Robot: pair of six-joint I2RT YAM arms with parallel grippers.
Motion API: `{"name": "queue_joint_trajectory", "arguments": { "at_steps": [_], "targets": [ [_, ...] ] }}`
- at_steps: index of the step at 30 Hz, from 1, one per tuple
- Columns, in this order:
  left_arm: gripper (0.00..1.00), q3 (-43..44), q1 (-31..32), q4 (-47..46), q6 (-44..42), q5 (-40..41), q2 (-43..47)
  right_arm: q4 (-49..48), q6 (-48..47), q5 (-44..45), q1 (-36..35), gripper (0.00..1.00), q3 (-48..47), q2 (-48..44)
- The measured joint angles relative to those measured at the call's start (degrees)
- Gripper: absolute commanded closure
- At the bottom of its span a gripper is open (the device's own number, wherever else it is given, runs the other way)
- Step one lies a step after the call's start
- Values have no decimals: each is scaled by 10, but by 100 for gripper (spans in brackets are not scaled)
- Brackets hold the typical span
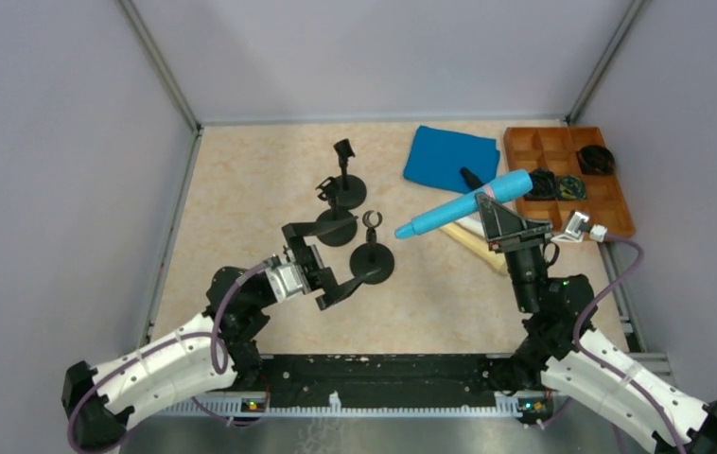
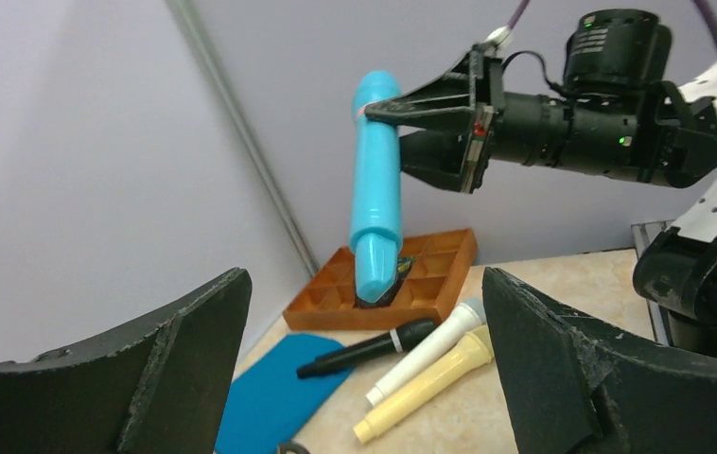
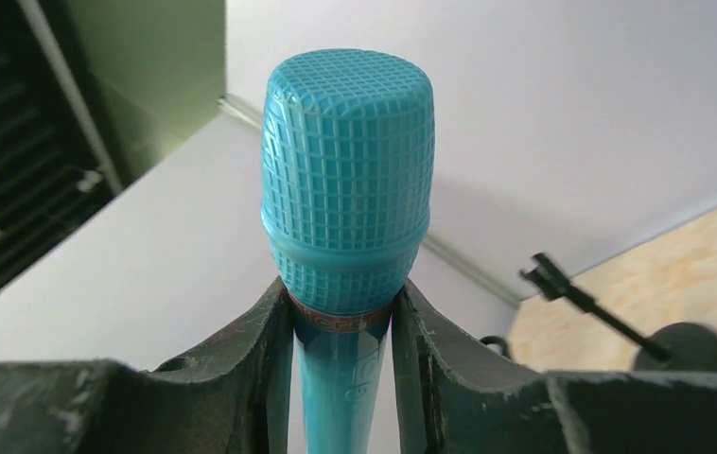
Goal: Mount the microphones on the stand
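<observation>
Okay, table (image 1: 241, 189) carries everything, both arms reaching in from the near edge. Blue cloth (image 1: 449, 156) lies flat beyond the right gripper (image 1: 490, 197), a bit to its left. Orange compartment tray (image 1: 620, 203) sits to that gripper's right and beyond, with dark coiled items in some cells. Black stands (image 1: 374, 262) on round bases cluster just ahead of the left gripper (image 1: 322, 260), whose jaws are spread wide with nothing between them; whether a fingertip touches a base, cannot tell. Light blue microphone (image 1: 449, 216) is up off the table, pinched by the right gripper just below its grille head, with the tapered handle slanting out toward the stands and apart from them. Black microphone (image 2: 364, 348) lies partly on the cloth, below the right gripper. White microphone (image 2: 426, 350) and cream microphone (image 2: 426, 388) lie side by side on the table under that gripper, next to the black one.
</observation>
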State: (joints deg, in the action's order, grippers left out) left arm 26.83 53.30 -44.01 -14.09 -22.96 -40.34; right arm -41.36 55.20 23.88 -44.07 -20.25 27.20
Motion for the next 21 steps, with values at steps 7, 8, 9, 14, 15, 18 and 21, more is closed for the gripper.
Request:
{"name": "queue_joint_trajectory", "arguments": {
  "at_steps": [7, 8, 9, 14, 15, 18, 21],
  "targets": [
    [2, 0, 0, 115, 61, 110, 69, 115, -151, 55, 0, 100, -38, -27],
    [2, 0, 0, 134, 73, 130, 77, 132, -174, 63, 0, 100, -43, -28],
    [2, 1, 0, 149, 83, 144, 82, 144, -192, 69, 0, 100, -47, -28],
    [2, 22, 0, 248, 152, 247, 93, 205, -275, 97, 0, 100, -59, -28],
    [2, 31, 0, 271, 167, 269, 93, 218, -288, 102, 0, 100, -61, -27],
    [2, 56, 0, 326, 204, 316, 83, 253, -324, 118, 0, 100, -65, -19],
    [2, 76, 0, 373, 234, 353, 71, 282, -348, 130, 0, 100, -72, -5]
  ]
}}
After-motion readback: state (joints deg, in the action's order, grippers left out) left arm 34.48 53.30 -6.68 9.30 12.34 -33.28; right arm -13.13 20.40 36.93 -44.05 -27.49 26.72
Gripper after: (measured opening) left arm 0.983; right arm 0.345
